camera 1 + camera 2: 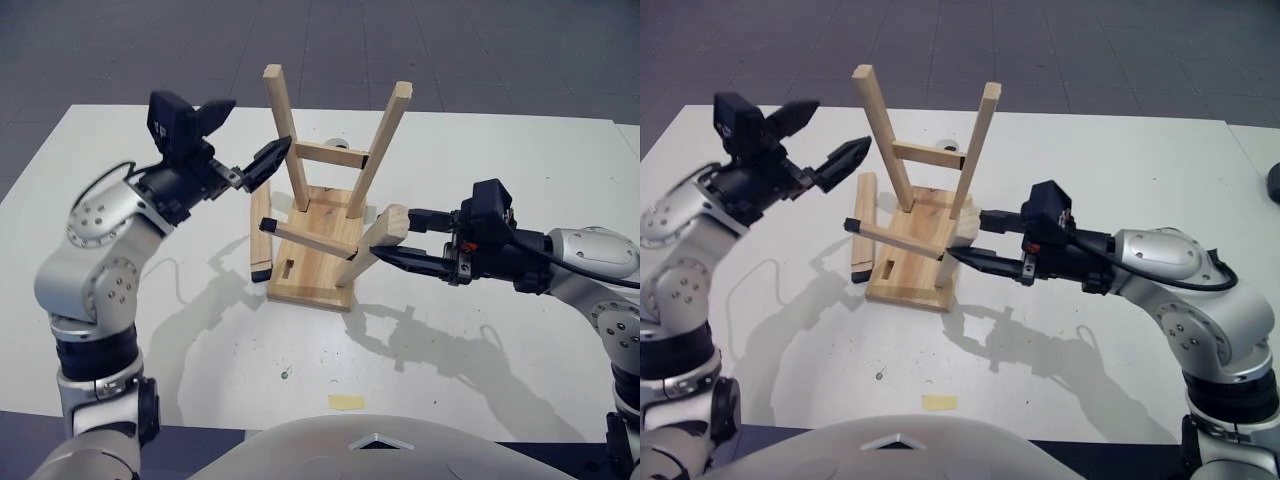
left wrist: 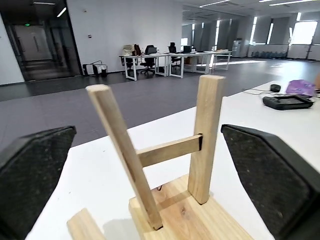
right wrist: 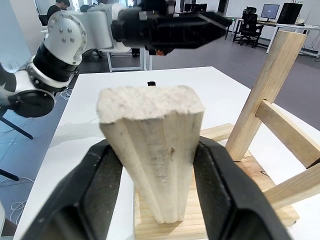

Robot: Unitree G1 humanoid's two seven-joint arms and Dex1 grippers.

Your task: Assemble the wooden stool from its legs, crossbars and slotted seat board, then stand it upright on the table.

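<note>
Seat board (image 1: 310, 270) is lying slots-up near the middle of the surface (image 1: 480, 380), with three legs (image 1: 283, 130) standing in it. Right pincer (image 1: 397, 237) is clenching a tilted third leg (image 1: 362, 264), steadying it with its foot in a slot, while left pincer (image 1: 260, 123) is moving released beside the upright pair. Seen from the left wrist, its pads (image 2: 35, 175) are flanking the crossbar (image 2: 170, 150), moving past the frame. Seen from the right wrist, that pincer's pads (image 3: 100, 195) are squeezing the leg below its top.

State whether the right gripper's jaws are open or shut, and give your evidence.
Shut: the right gripper clamps the stool leg between its jaws.
</note>
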